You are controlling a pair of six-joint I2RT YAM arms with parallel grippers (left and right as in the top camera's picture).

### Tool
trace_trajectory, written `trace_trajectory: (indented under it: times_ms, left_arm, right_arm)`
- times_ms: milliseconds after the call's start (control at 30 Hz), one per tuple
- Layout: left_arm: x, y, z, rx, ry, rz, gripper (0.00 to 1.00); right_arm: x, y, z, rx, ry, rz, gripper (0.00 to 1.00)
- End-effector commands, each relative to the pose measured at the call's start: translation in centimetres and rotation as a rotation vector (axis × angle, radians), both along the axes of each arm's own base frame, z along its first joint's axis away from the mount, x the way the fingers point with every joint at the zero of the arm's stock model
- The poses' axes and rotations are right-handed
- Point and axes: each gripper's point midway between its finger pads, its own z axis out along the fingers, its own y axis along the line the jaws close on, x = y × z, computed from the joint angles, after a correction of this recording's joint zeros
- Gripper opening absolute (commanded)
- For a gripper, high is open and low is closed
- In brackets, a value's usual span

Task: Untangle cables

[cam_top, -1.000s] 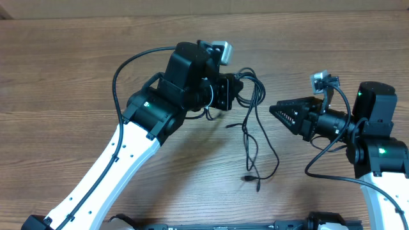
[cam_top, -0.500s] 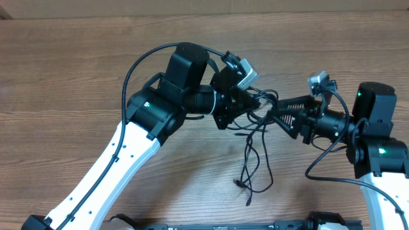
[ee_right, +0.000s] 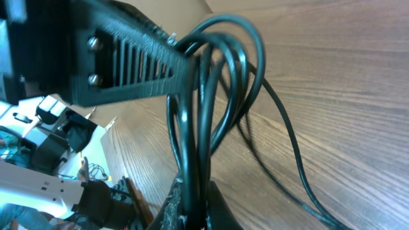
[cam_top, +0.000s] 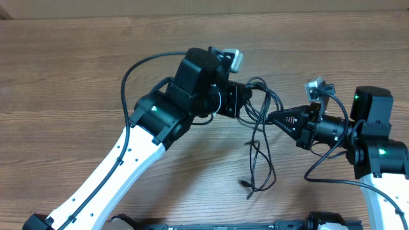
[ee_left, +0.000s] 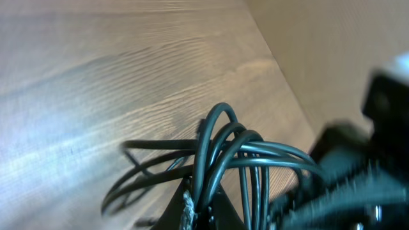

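Now our right gripper [cam_top: 271, 117], spread a moment ago, has clamped onto the cables [cam_top: 257, 147] just beside our left gripper [cam_top: 245, 103], which also pinches them above the wooden table [cam_top: 77, 76]; loose loops trail below, so we can likely start pulling strands apart.

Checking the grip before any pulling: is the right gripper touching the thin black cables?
Touching. In the right wrist view the right gripper pinches the thin black cables between its fingertips at the bottom of the frame.
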Motion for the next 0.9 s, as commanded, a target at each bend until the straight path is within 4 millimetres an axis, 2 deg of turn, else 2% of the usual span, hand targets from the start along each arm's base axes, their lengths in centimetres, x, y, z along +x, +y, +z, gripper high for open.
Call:
trace_trajectory:
  times_ms: [0, 233, 267, 333, 400, 433, 467, 667, 867]
  left_arm:
    - [3.9, 3.9, 0.5, -0.06, 0.1, 0.386, 0.04]
    - [3.8, 4.1, 0.2, -0.076, 0.147, 0.421, 0.04]
    - [3.6, 4.1, 0.0, -0.052, 0.135, 0.397, 0.04]
    - [3.2, 3.7, 0.0, -0.007, 0.072, 0.303, 0.04]
    - [2.5, 3.0, 0.1, 0.034, -0.001, 0.186, 0.04]
    - [1.8, 2.4, 0.2, 0.065, -0.063, 0.078, 0.04]
    - [1.4, 2.2, 0.1, 0.081, -0.091, 0.03, 0.04]
    - [-0.1, 2.1, -0.9, 0.181, -0.198, -0.157, 0.04]
    - [-4.5, -0.6, 0.9, 0.053, -0.341, -0.526, 0.04]
  right_arm:
    - [-0.3, 0.0, 0.1, -0.002, 0.0, 0.0, 0.04]
    - [-0.5, -0.1, -0.2, -0.006, 0.02, -0.005, 0.04]
    - [-0.4, -0.3, -0.5, -0.02, 0.029, -0.018, 0.07]
    - [-0.2, -0.4, -0.7, -0.035, 0.031, -0.031, 0.29]
    - [-0.1, -0.5, -0.7, -0.035, 0.027, -0.032, 0.44]
    - [0.0, -0.6, -0.8, -0.043, 0.024, -0.039, 0.55]
    - [0.1, -0.7, -0.9, -0.05, 0.025, -0.046, 0.6]
    - [0.4, -0.8, -0.9, -0.061, 0.012, -0.054, 0.68]
    - [0.7, -0.8, -0.5, -0.106, -0.109, -0.017, 0.75]
